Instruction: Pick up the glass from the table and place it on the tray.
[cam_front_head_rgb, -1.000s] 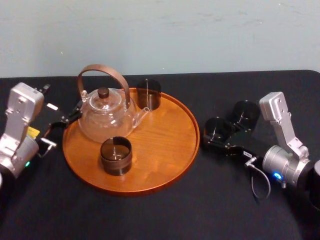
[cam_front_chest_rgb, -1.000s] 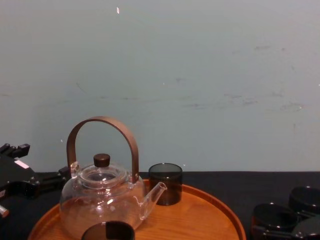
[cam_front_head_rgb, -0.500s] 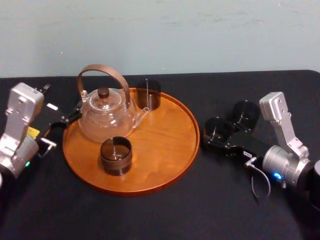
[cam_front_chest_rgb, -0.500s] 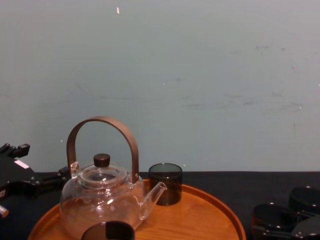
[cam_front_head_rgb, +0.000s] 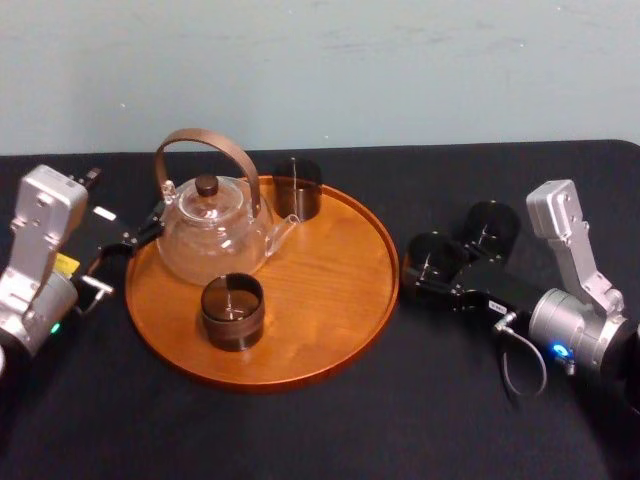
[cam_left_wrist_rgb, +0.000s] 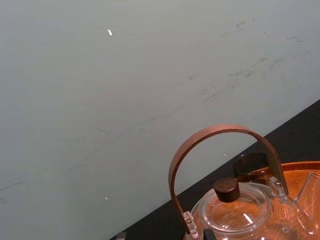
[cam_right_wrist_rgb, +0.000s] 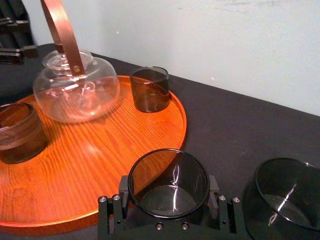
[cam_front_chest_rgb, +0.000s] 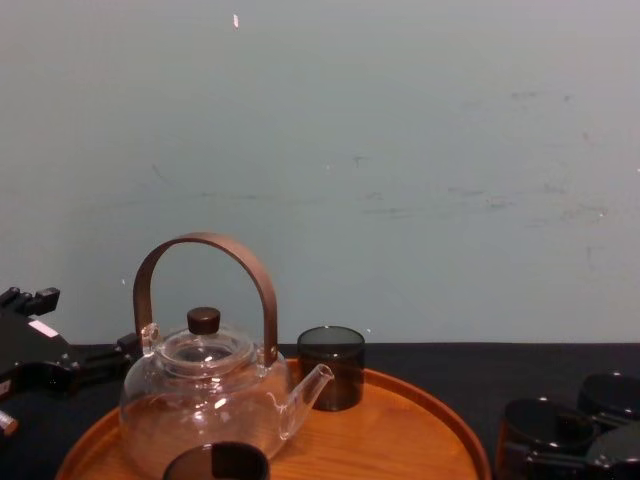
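Where the table (cam_front_head_rgb: 300, 430) meets the tray (cam_front_head_rgb: 330, 290), right claw (cam_right_wrist_rgb: 167, 189) apparently clasps a glass (cam_right_wrist_rgb: 168, 177).

Dark glass (cam_right_wrist_rgb: 168, 175) in right tool (cam_right_wrist_rgb: 168, 192)

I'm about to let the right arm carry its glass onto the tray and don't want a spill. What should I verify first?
1. Grip: right gripper shut on the glass, a finger against each side: ok.
2. Glass upright: ok.
3. Glass lifted off the table: cannot tell.
4. Bare wood free on the tray, right part: ok.
5. Second glass apart from the gripper: cannot tell, very close.
6. Left gripper parked at the tray's left edge by the teapot, off the path: ok.
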